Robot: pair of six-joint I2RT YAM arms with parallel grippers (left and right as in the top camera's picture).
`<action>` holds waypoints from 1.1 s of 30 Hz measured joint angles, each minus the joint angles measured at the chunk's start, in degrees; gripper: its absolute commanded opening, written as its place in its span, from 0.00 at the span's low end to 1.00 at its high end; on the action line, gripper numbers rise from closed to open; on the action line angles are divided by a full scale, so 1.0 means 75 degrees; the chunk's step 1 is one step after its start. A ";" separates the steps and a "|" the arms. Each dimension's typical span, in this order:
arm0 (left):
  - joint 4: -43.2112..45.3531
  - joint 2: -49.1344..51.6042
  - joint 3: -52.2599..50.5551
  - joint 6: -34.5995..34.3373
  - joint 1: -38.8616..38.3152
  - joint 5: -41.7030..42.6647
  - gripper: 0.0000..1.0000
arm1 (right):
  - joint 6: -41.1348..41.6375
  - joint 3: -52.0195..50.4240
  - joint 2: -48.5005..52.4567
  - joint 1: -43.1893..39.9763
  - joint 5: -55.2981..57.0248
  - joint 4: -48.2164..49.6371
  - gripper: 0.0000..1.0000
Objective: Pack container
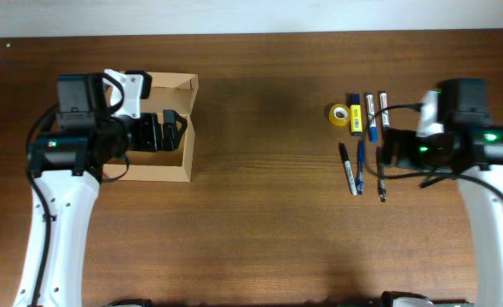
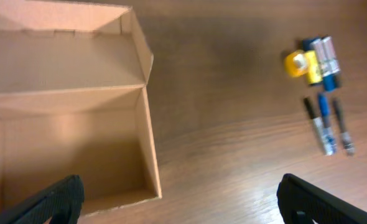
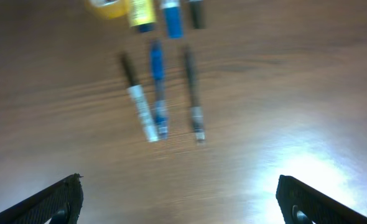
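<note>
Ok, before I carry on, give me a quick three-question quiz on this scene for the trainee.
1. True or false: the container has its lid shut.
2. Fill in: in the overhead view, ___ slim pens lie side by side just below the yellow tape roll and the markers.
3. The right gripper has its jaws: A) open near the pens, B) shut on a pen, C) shut on the tape roll.
Key: 1 false; 2 three; 3 A.
</note>
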 measured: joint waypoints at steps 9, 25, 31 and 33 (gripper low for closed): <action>0.0143 0.0766 0.0015 -0.0157 -0.1486 -0.1845 1.00 | -0.0061 0.0000 0.0259 -0.2783 0.0003 0.0379 0.99; 0.0965 0.1725 0.0029 -0.0944 -0.1629 -0.2684 0.80 | 0.0329 0.0000 0.0405 -0.3719 -0.0195 0.0262 0.99; 0.0874 0.2734 0.0070 -0.1291 -0.1626 -0.2850 0.71 | 0.0335 0.0000 0.0405 -0.3722 -0.0201 0.0239 0.99; 0.0845 0.3092 0.0070 -0.1352 -0.1626 -0.2850 0.67 | 0.0335 0.0000 0.0405 -0.3719 -0.0201 0.0239 0.99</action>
